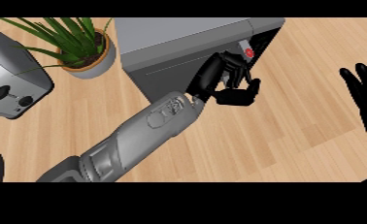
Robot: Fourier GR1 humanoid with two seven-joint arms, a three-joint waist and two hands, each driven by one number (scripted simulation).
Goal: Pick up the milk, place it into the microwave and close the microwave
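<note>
Honestly, the left hand (228, 80) is curled against the boxy grey microwave's (183, 48) door edge mid-frame, grasping nothing I can see. A red-capped milk carton (249, 52) peeks from inside. A glancing push might leave the door ajar. The right hand (356, 92) rests open at the right edge.

Left robot hand (228, 80) curled, right robot hand (356, 92) open

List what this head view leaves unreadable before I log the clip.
- Milk: all but the red cap hidden; left robot hand covers the microwave opening.
- Microwave interior: dark, blocked by that hand.
- Right robot hand: cut by the right edge.
- Appliance at left: cropped by the left edge.
</note>
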